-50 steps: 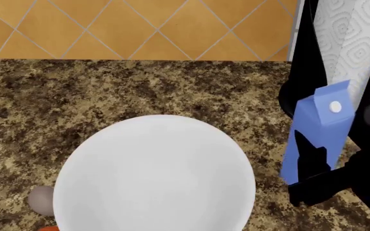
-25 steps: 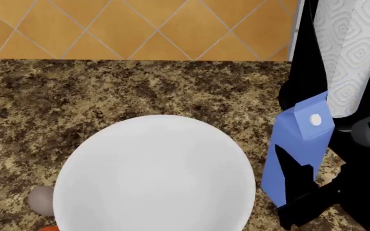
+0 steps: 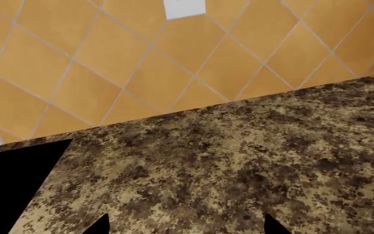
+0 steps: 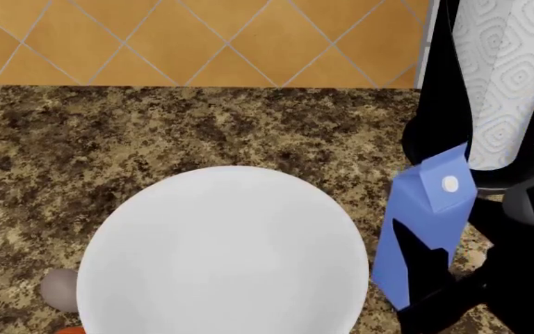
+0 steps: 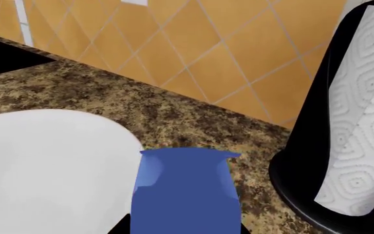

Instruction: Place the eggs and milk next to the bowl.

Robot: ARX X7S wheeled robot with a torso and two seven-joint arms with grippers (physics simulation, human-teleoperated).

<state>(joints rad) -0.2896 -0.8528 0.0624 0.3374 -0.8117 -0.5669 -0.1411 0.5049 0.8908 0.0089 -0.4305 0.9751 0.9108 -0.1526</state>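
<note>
The large white bowl [image 4: 222, 257] fills the middle of the head view. Just right of its rim hangs the blue milk carton [image 4: 425, 223], tilted, white cap facing up, with my right gripper [image 4: 427, 268] shut on its lower part. In the right wrist view the milk [image 5: 183, 190] sits between both fingertips, beside the bowl [image 5: 44, 165]. A pale greyish-pink egg [image 4: 60, 289] lies on the counter at the bowl's left, and a sliver of the orange egg [image 4: 70, 330] shows below it. My left gripper [image 3: 187, 226] is open over bare counter, holding nothing.
A patterned paper-towel roll [image 4: 503, 83] on a black stand [image 5: 304, 165] rises close behind the carton. An orange tiled wall [image 4: 202, 42] backs the speckled granite counter [image 4: 156, 139]. A black area [image 3: 11, 180] lies at the counter's far left.
The right gripper has carried the milk carton left and lower, away from the paper-towel roll and closer to the bowl's rim. Bowl, eggs and left arm have not moved.
</note>
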